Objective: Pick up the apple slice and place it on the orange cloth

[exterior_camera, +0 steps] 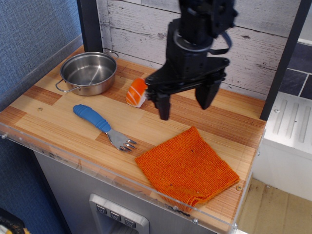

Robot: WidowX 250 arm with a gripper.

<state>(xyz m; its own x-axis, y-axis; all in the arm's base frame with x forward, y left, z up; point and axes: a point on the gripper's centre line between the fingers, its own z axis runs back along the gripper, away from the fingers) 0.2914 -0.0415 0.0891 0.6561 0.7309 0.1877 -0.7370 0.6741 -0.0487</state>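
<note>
On the wooden tabletop (58, 114) the pincer (185, 102) is hanging wide open and empty, the apple slice (136, 91) sitting at its nine o'clock, so descending off-centre risks knocking the slice away.

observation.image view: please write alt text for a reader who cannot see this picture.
A black robot gripper, jaws wide open, hangs above a wooden table just right of a small orange-and-white toy apple slice, partly hiding it. A square orange knitted cloth lies front right; a steel pot stands back left, with a blue-handled fork in front of it.
</note>
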